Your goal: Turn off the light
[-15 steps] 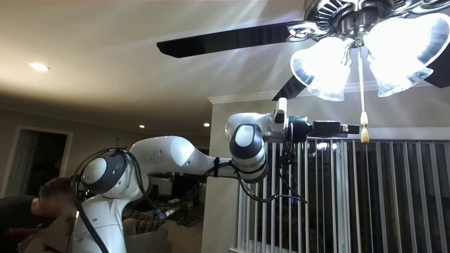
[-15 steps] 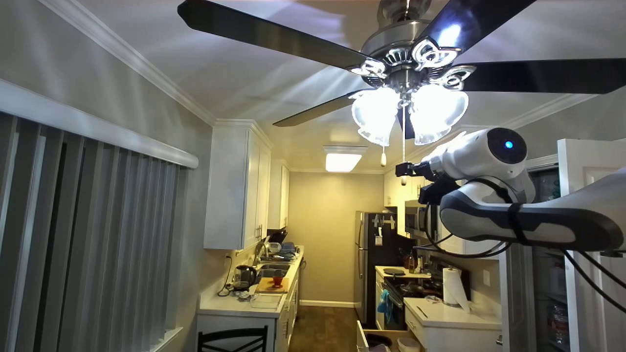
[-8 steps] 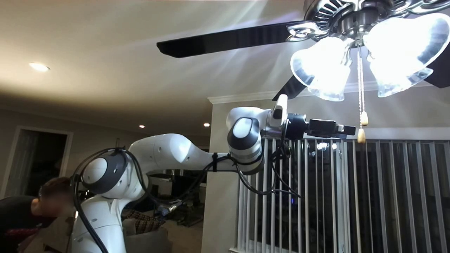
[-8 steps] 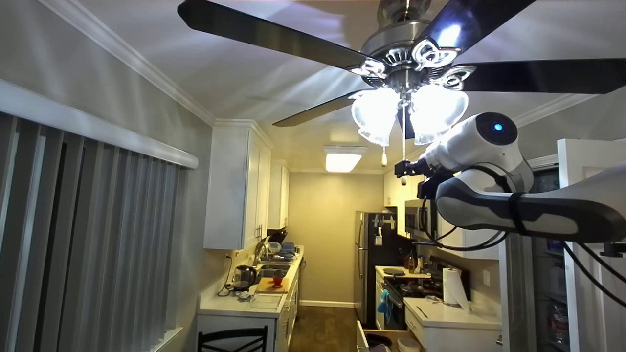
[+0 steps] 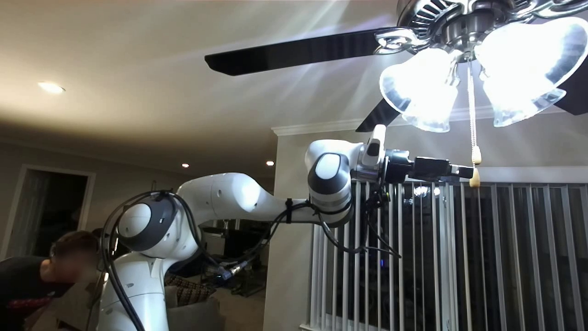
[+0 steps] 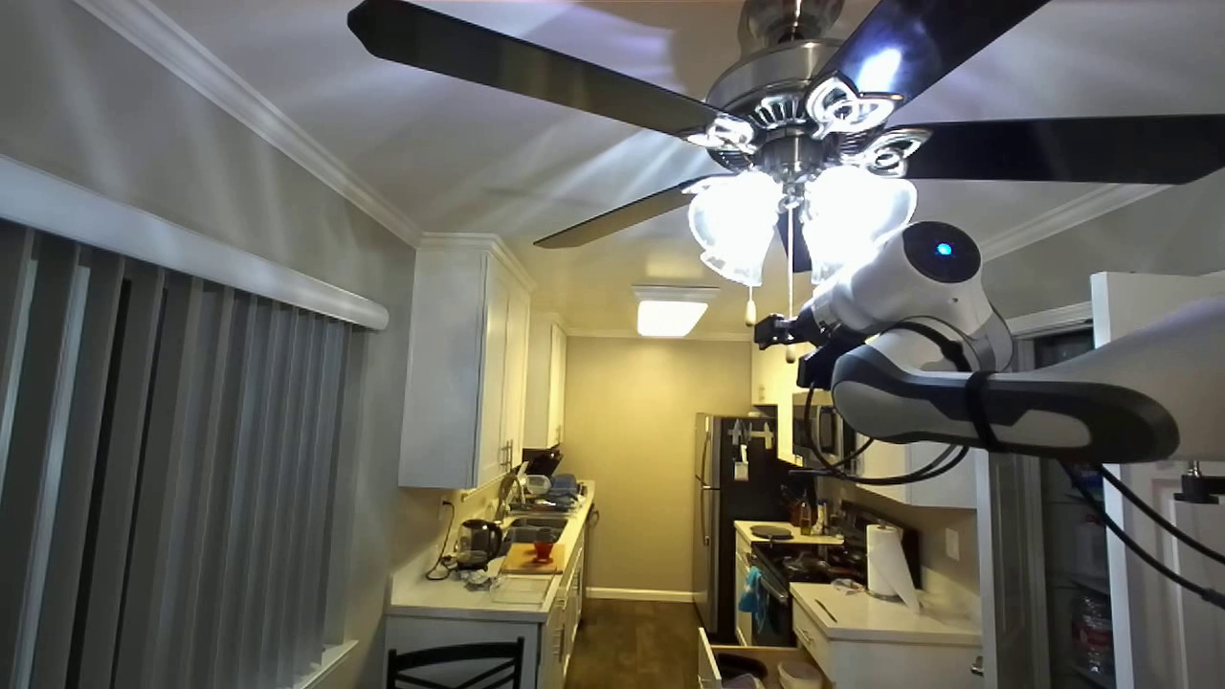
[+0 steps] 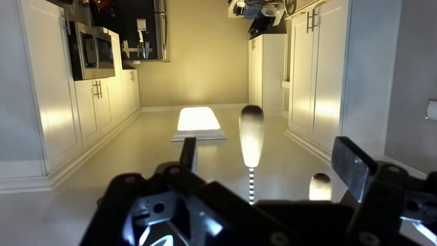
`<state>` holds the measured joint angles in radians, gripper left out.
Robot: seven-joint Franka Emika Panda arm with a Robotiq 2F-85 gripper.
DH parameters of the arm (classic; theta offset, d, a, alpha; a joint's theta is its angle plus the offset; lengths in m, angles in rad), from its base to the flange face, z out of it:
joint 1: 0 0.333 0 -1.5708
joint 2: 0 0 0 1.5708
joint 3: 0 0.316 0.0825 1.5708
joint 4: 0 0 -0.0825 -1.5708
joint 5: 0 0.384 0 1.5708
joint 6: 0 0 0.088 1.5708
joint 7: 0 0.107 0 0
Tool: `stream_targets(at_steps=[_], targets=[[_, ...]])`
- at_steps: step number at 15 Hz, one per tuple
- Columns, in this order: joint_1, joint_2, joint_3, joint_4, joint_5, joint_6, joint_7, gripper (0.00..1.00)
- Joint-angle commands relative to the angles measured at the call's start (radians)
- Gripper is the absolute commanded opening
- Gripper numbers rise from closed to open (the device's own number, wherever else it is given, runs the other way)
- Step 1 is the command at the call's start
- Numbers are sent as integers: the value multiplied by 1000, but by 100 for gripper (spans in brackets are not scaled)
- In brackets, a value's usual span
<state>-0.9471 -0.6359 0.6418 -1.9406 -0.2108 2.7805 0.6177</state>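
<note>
- While its two fingers (image 7: 351, 167) stand wide apart, the gripper (image 7: 269, 159) has the lower pull knob (image 7: 252, 136) showing between them in the wrist view; whether it touches, I cannot tell.
- Just beside it hangs the upper pull knob (image 7: 320, 187), partly hidden behind the gripper's body.
- Both knobs dangle on thin chains (image 7: 251, 184) from the ceiling fan (image 6: 777, 72), whose light (image 6: 735, 225) glares white in both exterior views, so not off yet.
- Dark blades (image 6: 545, 72) spread around it; in an exterior view one shows above the white arm (image 5: 248, 197).
- Farther off, on the refrigerator's (image 6: 725, 512) dark side, a white-and-red label (image 7: 141, 24) sits by a knife (image 7: 141, 37), its print too small to read.
- Nearby are a microwave (image 7: 94, 51), a lit ceiling panel (image 6: 670, 318), white cabinets (image 6: 450, 368), a kettle (image 6: 476, 543) and a paper towel roll (image 6: 885, 565).
- Vertical blinds (image 5: 441, 257) hang beyond the gripper in an exterior view, where a person (image 5: 69, 259), face blurred, bends forward at the edge.
</note>
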Motion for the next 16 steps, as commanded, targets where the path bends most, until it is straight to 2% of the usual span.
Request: stream_targets(at_steps=[1, 5, 10, 11, 12, 16], targets=[[-73, 58, 33, 82, -40, -13, 52, 100], [-114, 80, 45, 101, -49, -36, 59, 100], [-95, 92, 22, 98, -53, -81, 51, 100], [-81, 96, 13, 97, -51, -81, 43, 75], [-72, 96, 7, 97, -49, -90, 39, 73], [-39, 96, -17, 94, -51, -109, 36, 47]])
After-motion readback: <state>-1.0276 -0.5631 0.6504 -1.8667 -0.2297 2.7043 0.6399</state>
